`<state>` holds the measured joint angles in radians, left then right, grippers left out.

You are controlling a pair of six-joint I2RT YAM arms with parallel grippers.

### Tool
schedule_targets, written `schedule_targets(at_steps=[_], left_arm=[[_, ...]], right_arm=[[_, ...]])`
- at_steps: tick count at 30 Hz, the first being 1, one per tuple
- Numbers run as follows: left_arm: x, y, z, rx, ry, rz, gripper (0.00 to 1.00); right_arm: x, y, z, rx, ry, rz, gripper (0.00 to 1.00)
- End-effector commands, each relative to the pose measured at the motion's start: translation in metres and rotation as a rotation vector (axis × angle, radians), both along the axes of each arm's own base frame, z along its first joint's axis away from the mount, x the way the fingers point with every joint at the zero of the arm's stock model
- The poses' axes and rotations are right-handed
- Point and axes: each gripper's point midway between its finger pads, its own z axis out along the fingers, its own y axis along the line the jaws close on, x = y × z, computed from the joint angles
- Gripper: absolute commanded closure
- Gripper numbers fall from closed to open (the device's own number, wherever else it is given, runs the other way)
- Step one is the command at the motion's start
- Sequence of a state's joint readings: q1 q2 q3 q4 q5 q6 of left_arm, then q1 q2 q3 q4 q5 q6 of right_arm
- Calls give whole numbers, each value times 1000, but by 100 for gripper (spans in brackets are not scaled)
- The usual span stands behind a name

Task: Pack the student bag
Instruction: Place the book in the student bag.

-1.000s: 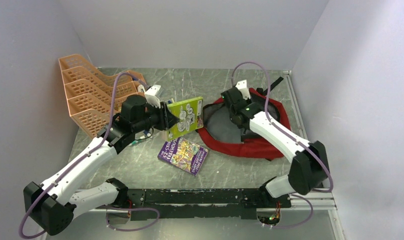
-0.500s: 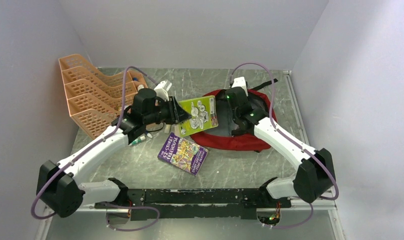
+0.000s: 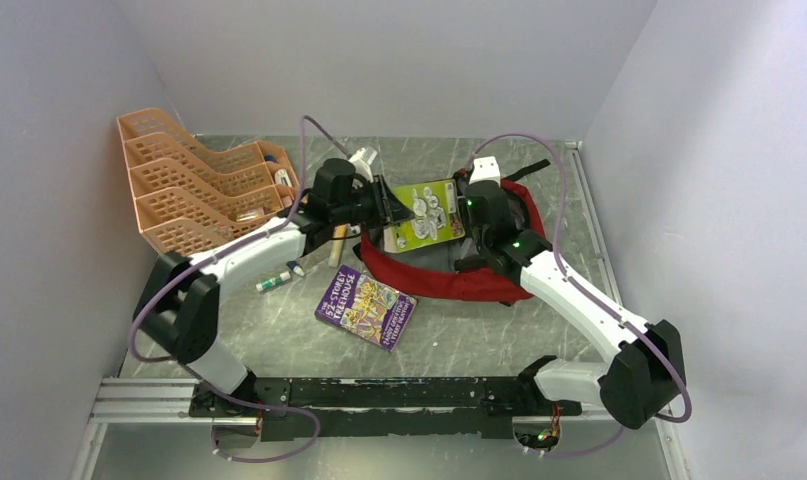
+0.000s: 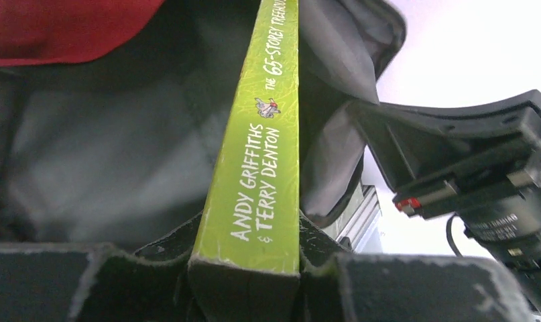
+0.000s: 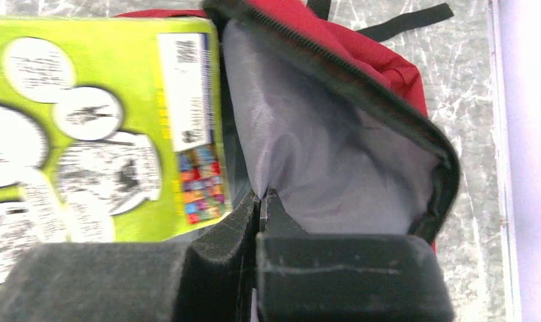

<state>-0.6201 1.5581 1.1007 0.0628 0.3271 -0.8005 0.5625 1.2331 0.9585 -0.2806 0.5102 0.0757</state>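
The left gripper (image 4: 246,263) is clamped on the near end of the lime-green paperback book (image 3: 426,213), one finger on each cover, spine turned up toward its own camera. Straight ahead of it lies the large soft red fabric backpack (image 3: 431,283), slumped on the grey marbled table (image 3: 459,335) with its grey-lined mouth gaping toward that gripper. The book's long axis runs dead into that mouth, and its far end hangs over the lining, past the backpack's left rim.

At the backpack's back rim the right gripper (image 5: 261,201) has its fingers pressed together. It looks to be pinching a fold of grey lining and holding the zip edge up, though the fabric at the tips is hard to make out.

So the left arm has the job here. As I read it, the call is to push along the spine line, down and in, clear of the black zip. A purple paperback book (image 3: 366,308) lies flat just off the backpack's near-left corner.
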Motion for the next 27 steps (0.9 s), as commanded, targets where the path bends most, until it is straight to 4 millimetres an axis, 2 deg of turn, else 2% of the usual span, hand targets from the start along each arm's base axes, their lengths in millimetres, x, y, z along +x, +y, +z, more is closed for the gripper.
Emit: schedule_targets(at_steps=[1,7,15,18,22,27], left_arm=[[0,-47,44,-151,-95,-105,95],[-17,-83,37,-201,-61,-211,95],[-32,-113,23,-280,11,-293,95],[-33,-110,19,-269,16,-286,95],[-33,-95,15,-210,-7,-242,95],[-44,-89,1,-186,21,-266,95]], right_arm=[[6,19,30,135,-109,55,100],[5,27,41,182,-178,113,100],[1,31,42,187,-208,162,100],[5,10,42,138,-230,53,100],[9,-17,49,53,-306,-63,100],[16,-12,76,44,-457,-11,100]])
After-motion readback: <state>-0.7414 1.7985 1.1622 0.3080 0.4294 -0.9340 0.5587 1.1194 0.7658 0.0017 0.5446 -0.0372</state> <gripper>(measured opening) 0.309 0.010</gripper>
